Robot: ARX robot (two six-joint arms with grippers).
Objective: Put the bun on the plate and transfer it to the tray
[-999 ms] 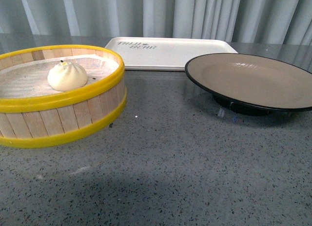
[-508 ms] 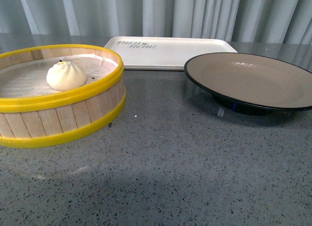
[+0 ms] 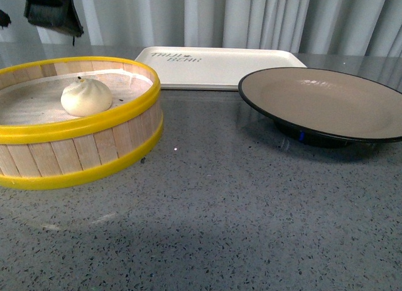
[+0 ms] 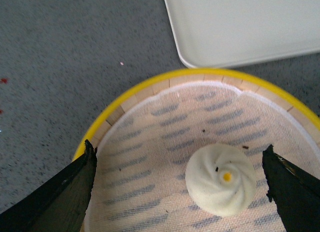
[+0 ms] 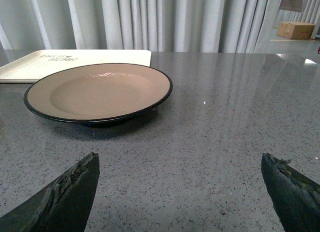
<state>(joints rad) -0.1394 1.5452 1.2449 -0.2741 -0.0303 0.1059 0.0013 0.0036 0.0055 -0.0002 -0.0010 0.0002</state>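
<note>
Your left tool (image 4: 179,151) hung wide open and empty above the yellow-rimmed steamer basket (image 3: 81,149), where the white bun (image 3: 86,96) sat on the cloth liner. Your right tool (image 5: 180,159) was spread wide too, gripping nothing, low over the grey worktop (image 3: 220,209) facing the brown plate (image 3: 320,102). The cream tray (image 3: 232,68) lay behind basket and plate.

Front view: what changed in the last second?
The left arm has come into view at upper left, above the basket. The left gripper is open over the bun, holding nothing. Bun, basket, plate and tray stayed put.
</note>
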